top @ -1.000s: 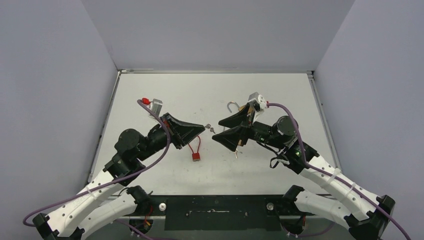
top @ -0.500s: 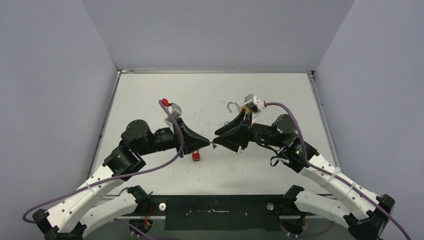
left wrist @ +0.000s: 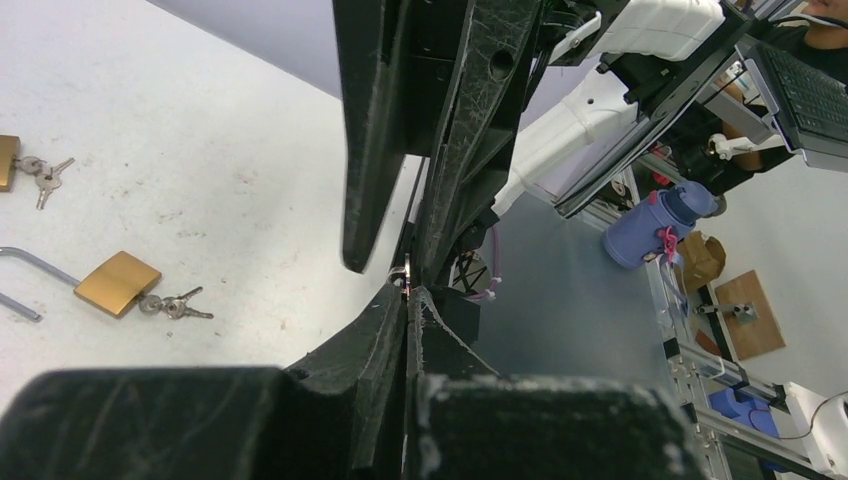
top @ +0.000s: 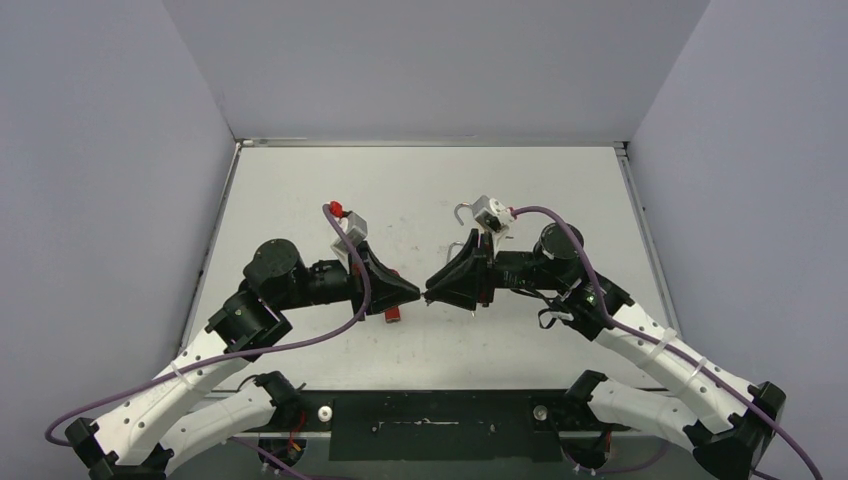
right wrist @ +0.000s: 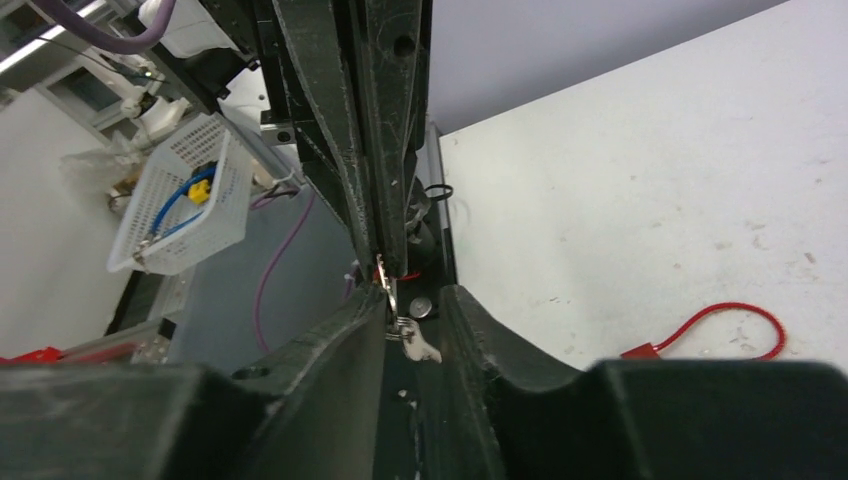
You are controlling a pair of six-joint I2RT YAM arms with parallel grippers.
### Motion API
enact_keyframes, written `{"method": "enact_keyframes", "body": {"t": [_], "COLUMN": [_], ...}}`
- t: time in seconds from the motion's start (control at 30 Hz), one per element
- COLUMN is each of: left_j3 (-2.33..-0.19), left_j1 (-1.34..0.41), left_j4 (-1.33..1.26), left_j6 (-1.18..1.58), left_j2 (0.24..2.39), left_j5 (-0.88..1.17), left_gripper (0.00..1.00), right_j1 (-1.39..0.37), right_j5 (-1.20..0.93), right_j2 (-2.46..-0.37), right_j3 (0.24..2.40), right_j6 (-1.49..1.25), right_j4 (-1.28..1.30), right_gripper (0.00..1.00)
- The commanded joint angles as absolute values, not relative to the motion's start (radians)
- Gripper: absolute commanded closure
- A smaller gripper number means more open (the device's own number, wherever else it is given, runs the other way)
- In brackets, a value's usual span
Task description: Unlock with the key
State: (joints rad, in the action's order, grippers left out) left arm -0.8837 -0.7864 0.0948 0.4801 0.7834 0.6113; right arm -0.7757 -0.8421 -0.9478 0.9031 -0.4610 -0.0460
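Observation:
My left gripper (top: pixel 414 292) is shut on a small silver key (left wrist: pixel 408 283), whose tip pokes out past the fingertips (left wrist: pixel 396 300). My right gripper (top: pixel 430 292) meets it tip to tip over the middle of the table. Its jaws stand a little apart around the key (right wrist: pixel 388 290) and its ring (right wrist: pixel 400 326). The key lies against one finger and the other finger is clear of it. A red padlock (top: pixel 393 314) with a red cable loop (right wrist: pixel 735 322) lies on the table just under the left gripper, partly hidden.
Two brass padlocks (left wrist: pixel 118 283) (left wrist: pixel 5 160), each with keys (left wrist: pixel 175 303) attached, lie on the table below the right arm. A silver shackle (top: pixel 462 210) shows near the right wrist. Grey walls close in the table (top: pixel 300 190) on three sides.
Both grippers came together at the table's centre. The left one swung towards me with the key, and the right jaws narrowed around it.

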Motion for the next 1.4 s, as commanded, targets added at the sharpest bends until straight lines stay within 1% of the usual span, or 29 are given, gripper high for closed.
{"method": "enact_keyframes", "body": {"t": [0.0, 0.1, 0.23, 0.33, 0.37, 0.47, 0.53, 0.57, 0.6, 0.67, 0.73, 1.0, 1.13, 1.17, 1.23, 1.27, 1.33, 1.37], "left_j3": [-0.937, -0.934, -0.933, -0.934, -0.934, -0.934, -0.934, -0.933, -0.934, -0.933, -0.931, -0.931, -0.927, -0.927, -0.928, -0.931, -0.955, -0.968], "left_j1": [-0.785, -0.786, -0.786, -0.786, -0.787, -0.786, -0.787, -0.787, -0.786, -0.786, -0.786, -0.785, -0.785, -0.785, -0.785, -0.785, -0.785, -0.785], "left_j4": [0.092, 0.088, 0.087, 0.087, 0.087, 0.078, 0.074, 0.075, 0.075, 0.077, 0.08, 0.083, 0.084, 0.09, 0.104, 0.123, 0.197, 0.244], "left_j6": [0.451, 0.452, 0.451, 0.455, 0.458, 0.465, 0.467, 0.466, 0.467, 0.466, 0.466, 0.47, 0.493, 0.503, 0.521, 0.53, 0.537, 0.533], "left_j2": [0.783, 0.785, 0.782, 0.78, 0.78, 0.778, 0.776, 0.775, 0.774, 0.773, 0.772, 0.765, 0.761, 0.757, 0.744, 0.731, 0.705, 0.687], "left_j5": [0.645, 0.648, 0.645, 0.628, 0.624, 0.617, 0.617, 0.615, 0.615, 0.615, 0.616, 0.6, 0.548, 0.512, 0.429, 0.373, 0.206, 0.114], "left_gripper": [1.0, 1.0, 1.0, 1.0, 1.0, 1.0, 1.0, 1.0, 1.0, 1.0, 1.0, 1.0, 1.0, 0.92, 0.71, 0.58, 0.27, 0.18], "right_j1": [-0.776, -0.776, -0.776, -0.776, -0.776, -0.776, -0.776, -0.776, -0.777, -0.776, -0.776, -0.776, -0.776, -0.775, -0.775, -0.775, -0.775, -0.775], "right_j5": [-0.896, -0.912, -0.933, -0.957, -0.966, -0.984, -0.985, -0.985, -0.986, -0.974, -0.964, -0.934, -0.896, -0.878, -0.845, -0.821, -0.774, -0.756], "right_j2": [-0.958, -0.964, -0.969, -0.972, -0.974, -0.979, -0.98, -0.983, -0.982, -0.98, -0.978, -0.966, -0.948, -0.944, -0.932, -0.924, -0.907, -0.901], "right_j3": [0.945, 0.945, 0.938, 0.936, 0.935, 0.933, 0.931, 0.931, 0.931, 0.931, 0.931, 0.898, 0.869, 0.862, 0.848, 0.839, 0.821, 0.813], "right_j6": [-0.428, -0.433, -0.442, -0.445, -0.444, -0.443, -0.44, -0.439, -0.437, -0.439, -0.438, -0.459, -0.471, -0.476, -0.482, -0.486, -0.491, -0.492], "right_j4": [-0.051, -0.063, -0.079, -0.085, -0.084, -0.083, -0.083, -0.082, -0.082, -0.082, -0.084, -0.144, -0.181, -0.187, -0.196, -0.2, -0.205, -0.205], "right_gripper": [0.79, 0.9, 0.96, 0.95, 0.93, 0.8, 0.79, 0.79, 0.81, 0.93, 1.0, 1.0, 1.0, 1.0, 1.0, 1.0, 1.0, 1.0]}}
